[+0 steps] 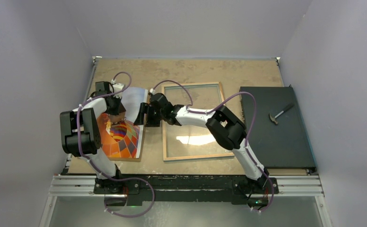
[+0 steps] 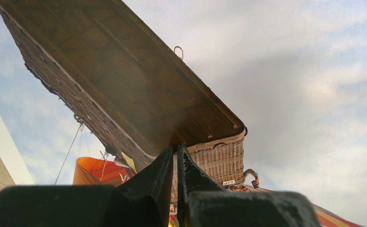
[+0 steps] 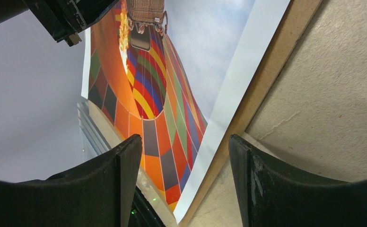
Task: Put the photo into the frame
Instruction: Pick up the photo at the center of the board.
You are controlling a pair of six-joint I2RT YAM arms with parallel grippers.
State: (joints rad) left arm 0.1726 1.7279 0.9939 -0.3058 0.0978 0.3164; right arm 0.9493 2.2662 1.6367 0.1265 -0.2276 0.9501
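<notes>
The photo (image 1: 125, 135), a print of an orange, red and multicoloured hot-air balloon under blue sky, lies picture side up on a brown backing board (image 3: 266, 71) at the left of the table (image 1: 196, 71); its white margin runs just inside the board's right edge. It is not in the frame. A small white tag on the printed wicker basket carries dark characters, too small to read; no other writing or brand is legible in any view.

The left gripper (image 2: 177, 163) stands over the upper half of the photo, over the printed basket; its fingers are pressed together with nothing between them; the tips meet the print's surface or sit just above it, and which cannot be told.

The right gripper (image 3: 185, 138) is at the photo's right edge, its fingers (image 3: 125, 175) spread wide apart; from its wrist camera the white margin and the board's edge lie between them; contact with either cannot be told.

The frame (image 1: 198, 157) lies flat near the middle of the table, just right of the board and apart from it, light wood-coloured rim facing up; its glass pane (image 1: 193, 97) reflects the overhead light; the right arm crosses above it.

A black panel (image 1: 276, 142) lies at the right of the table; a hammer (image 1: 280, 113) rests on its far part, well apart from the frame.
</notes>
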